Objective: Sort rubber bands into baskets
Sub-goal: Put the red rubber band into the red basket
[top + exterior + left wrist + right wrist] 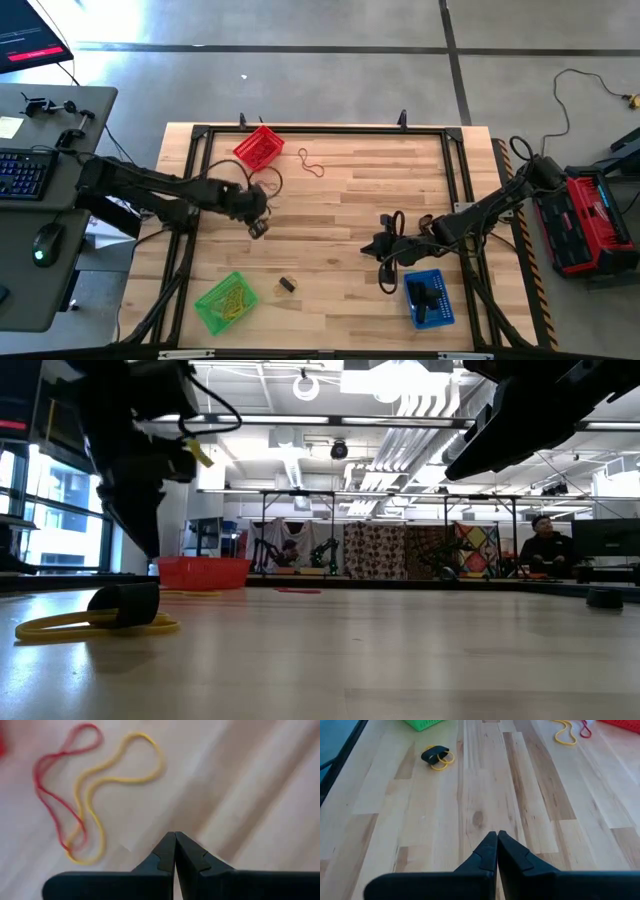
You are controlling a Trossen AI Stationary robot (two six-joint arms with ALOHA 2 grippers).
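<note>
A robotics lab: exposed ceiling ducts (420, 405), concrete floor (330, 85), a keyboard (22, 172) desk left, more arms (325, 552) far back.

Three baskets (258, 147); five loose rubber bands (312, 163).

The high view looks straight down on the whole wooden table (330, 190) from well above. The low view sits at tabletop height, close to a black rubber band (125, 605) lying on a yellow rubber band (60, 626), facing across to the red basket (203, 572). The left wrist view hangs close over a red loop (55, 795) and a yellow loop (107, 782). The right wrist view looks farther across the boards, sharing the black-and-yellow pair (437, 757) with the low view.
</note>
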